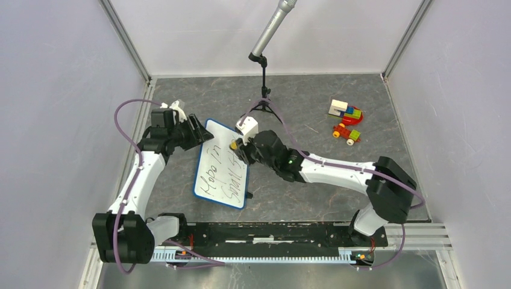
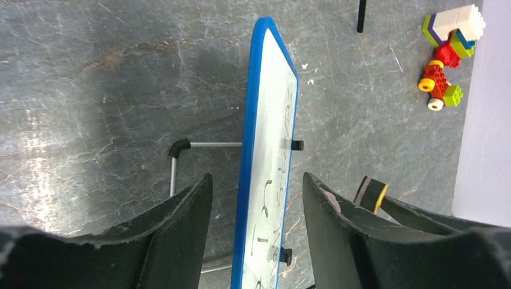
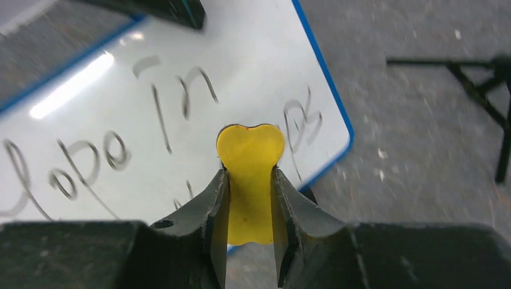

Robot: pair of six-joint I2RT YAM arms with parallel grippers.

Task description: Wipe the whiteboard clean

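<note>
Closest of all, a long black rail runs along the near edge of the grey, stone-look surface, and both arms start there. The white left arm reaches up the left side. The white right arm bends in from the right. Between them sits the flat white whiteboard with a thin blue rim, a bit left of the middle, with its long sides pointing away from the rail. Black handwriting runs across it. I cannot tell if the whiteboard lies flat or leans. A thin grey wire leg with a black tip pokes out from its back, and small black clips sit on one long edge. The right jaws are squeezed tight on a flat yellow pad with two round bumps at its top. The pad is at the whiteboard's right edge, over the writing, but I cannot tell if it touches. The left jaws are at the far left corner of the whiteboard. They are spread apart, one on each side of the blue rim, with a little gap on both sides, so they grip nothing. Farther back stands a black three-legged stand holding a grey tube. In the far right corner, well apart from the whiteboard, lie some colourful toy blocks.
</note>
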